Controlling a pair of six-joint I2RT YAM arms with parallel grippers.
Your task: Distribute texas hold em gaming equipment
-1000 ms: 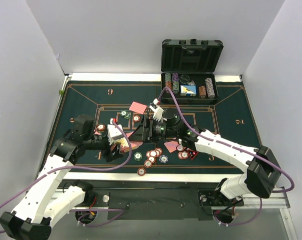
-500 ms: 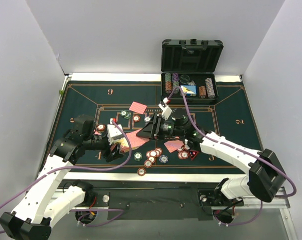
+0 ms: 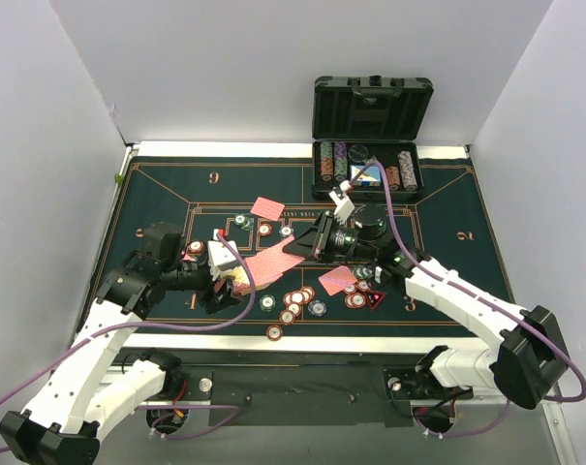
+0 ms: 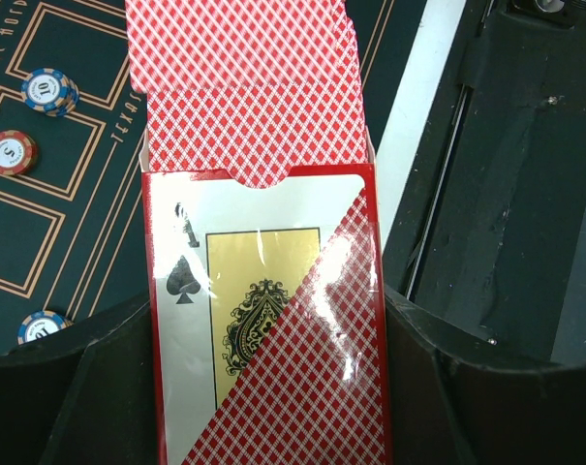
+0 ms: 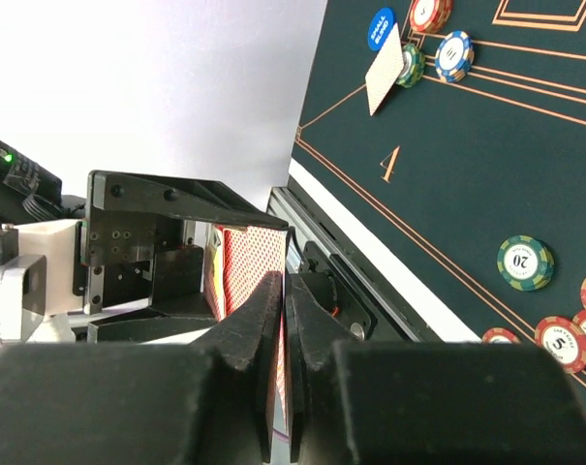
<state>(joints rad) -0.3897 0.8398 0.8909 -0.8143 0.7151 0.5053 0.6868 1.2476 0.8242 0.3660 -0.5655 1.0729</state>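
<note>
One card [image 3: 271, 262], edge in R fingers [image 5: 242, 341], fully out of L fingers' [image 4: 84, 392] box [image 4: 263, 329].

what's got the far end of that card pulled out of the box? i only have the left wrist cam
Observer: The right gripper. Its jaws are shut on the card just beyond the box.
Operator: any cards already down on the mat
Observer: Yes, a loose card lies face down near the middle of the mat.
Operator: where's the rest of the chips
Observer: Rows of chips stand in the open black case at the far edge of the mat.
</note>
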